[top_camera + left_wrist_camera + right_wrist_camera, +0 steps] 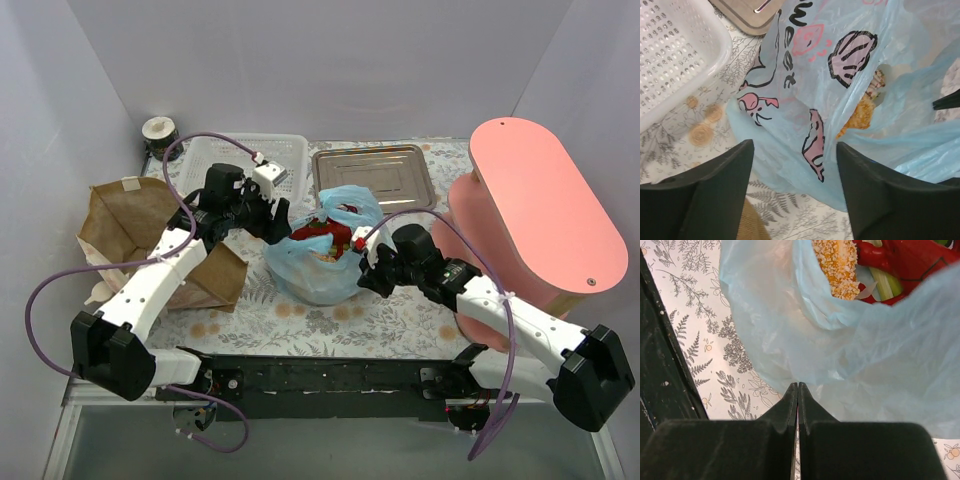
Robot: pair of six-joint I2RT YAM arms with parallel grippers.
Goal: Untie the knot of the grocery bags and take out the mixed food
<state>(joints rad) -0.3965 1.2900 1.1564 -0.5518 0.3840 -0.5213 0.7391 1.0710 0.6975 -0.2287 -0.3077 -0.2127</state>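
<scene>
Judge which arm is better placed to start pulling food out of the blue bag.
Probably the left. The left pincer is open and faces the blue bag close up, near the mouth where the red lobster shows. The right pincer is shut, tips at the bag's side.

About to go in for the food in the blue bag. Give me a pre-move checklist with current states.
Blue bag mouth open: ok, red lobster and crumbed orange piece show inside.
Left gripper open: ok, straddling the bag wall.
Right gripper pinching plastic: cannot tell; it is shut at the bag's edge.
Food out of the bag: not ok, visible pieces lie inside.
Brown paper bag contents: cannot tell.
</scene>
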